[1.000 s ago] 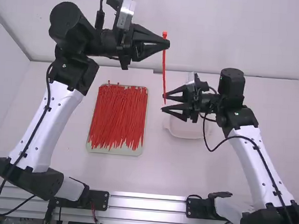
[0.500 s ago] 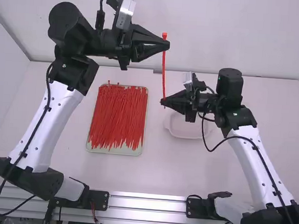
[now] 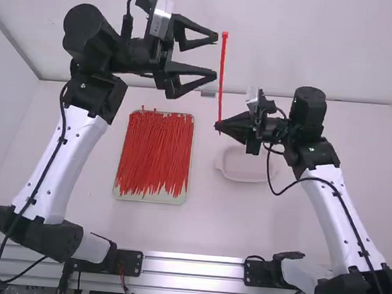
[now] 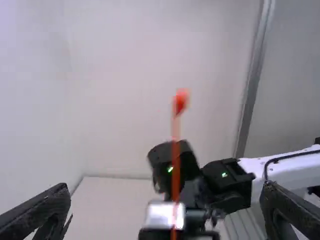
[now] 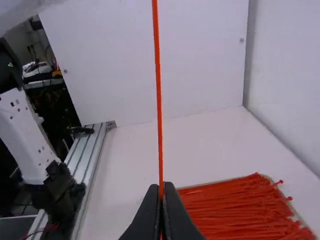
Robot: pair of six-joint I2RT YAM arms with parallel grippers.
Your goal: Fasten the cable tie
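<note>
Since the earlier frames the left gripper (image 3: 216, 53) has released the cable tie (image 3: 221, 81), and its fingers now stand wide apart; the right gripper (image 3: 218, 126) has closed on the tie's lower end. The tie stands upright in the air with its head uppermost, right of the far right corner of the tray (image 3: 117, 194) of red cable ties; the left gripper hangs above that far edge, just beside the tie's upper part but apart from it. A shallow white dish (image 3: 245, 172) lies just right of the tray on the white table (image 3: 64, 111). White walls (image 3: 311, 41) close the table behind and at the sides; an aluminium rail (image 3: 188, 261) runs along the near edge, in front of the tray.
</note>
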